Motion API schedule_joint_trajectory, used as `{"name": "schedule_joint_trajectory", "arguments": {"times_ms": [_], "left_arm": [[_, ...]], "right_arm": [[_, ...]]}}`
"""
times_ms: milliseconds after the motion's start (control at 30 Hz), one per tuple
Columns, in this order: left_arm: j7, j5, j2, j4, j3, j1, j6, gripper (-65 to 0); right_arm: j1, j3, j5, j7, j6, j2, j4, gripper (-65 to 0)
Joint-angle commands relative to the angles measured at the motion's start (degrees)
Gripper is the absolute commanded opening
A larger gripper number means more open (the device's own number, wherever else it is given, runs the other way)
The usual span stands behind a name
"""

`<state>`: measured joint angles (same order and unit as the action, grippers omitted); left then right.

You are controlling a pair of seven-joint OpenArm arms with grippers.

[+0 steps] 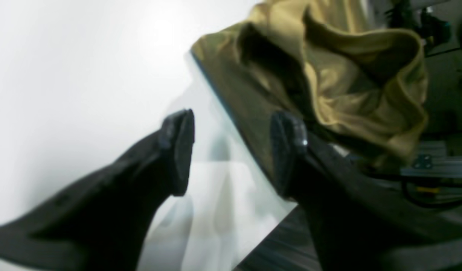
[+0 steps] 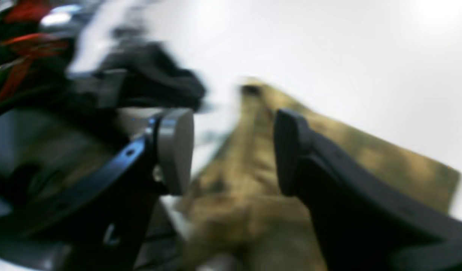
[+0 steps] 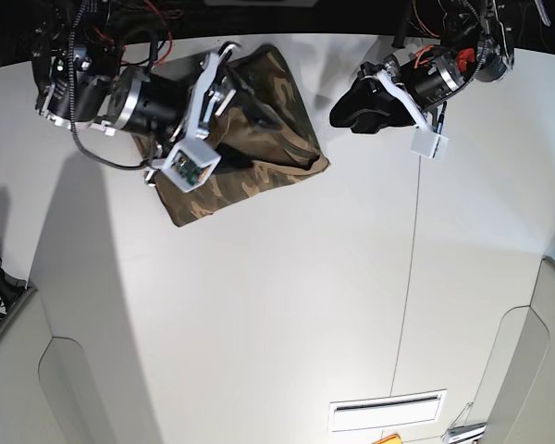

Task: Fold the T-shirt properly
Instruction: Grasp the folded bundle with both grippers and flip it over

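Observation:
The T-shirt lies as a compact camouflage bundle at the back left of the white table. My right gripper hovers over the bundle's back part, open with nothing between its fingers. In the right wrist view the right gripper shows blurred shirt cloth below its gap. My left gripper is to the right of the bundle, apart from it and open. In the left wrist view the left gripper is empty, and the shirt's bunched tan folds lie just beyond its right finger.
A thin seam runs down the table right of centre. A slot sits near the front right corner. Cables and a metal frame crowd the back edge behind the shirt. The table's edge shows close to the left gripper.

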<state>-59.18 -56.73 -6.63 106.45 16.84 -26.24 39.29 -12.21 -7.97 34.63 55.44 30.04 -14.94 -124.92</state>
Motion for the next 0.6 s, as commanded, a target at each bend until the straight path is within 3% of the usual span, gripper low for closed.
{"name": "schedule_joint_trajectory", "arguments": {"times_ms": [0,67,133,267,333,433,567], "left_arm": [[0.46,-1.38,-0.17,0.96,0.11,-0.90,0.71,-32.2],[0.66,-1.36,-0.20,0.96,0.11,-1.77,0.71,-32.2],[0.66,-1.36,-0.20,0.96,0.11,-2.05,0.71,-32.2],[0.66,-1.36,-0.20,0.96,0.11,-2.03,0.71,-32.2],[0.61,-2.10,-0.20,1.14,0.11,-2.05,0.71,-32.8],[0.22,-5.40,-0.17,2.91,0.11,-2.23,0.71,-40.7],[0.20,-5.70,-0.17,9.29,0.11,-2.23,0.71,-41.5]], "right_arm": [[0.46,1.44,0.90,-2.03,-0.39,-0.11,-0.96,-32.1],[0.44,4.66,0.92,-2.08,-0.59,-0.11,-0.96,-33.7],[0.42,7.61,0.92,-2.08,-1.31,-0.13,-0.96,-40.6],[0.20,11.28,0.15,-1.84,-2.84,-0.17,-0.68,-65.0],[0.26,11.74,-0.79,-1.95,-2.84,-0.17,-0.09,-65.0],[0.28,11.72,-3.26,-4.20,-2.82,-0.15,1.18,-65.0],[1.01,11.72,-7.67,-6.49,-2.84,-0.15,2.64,-65.0]]}}
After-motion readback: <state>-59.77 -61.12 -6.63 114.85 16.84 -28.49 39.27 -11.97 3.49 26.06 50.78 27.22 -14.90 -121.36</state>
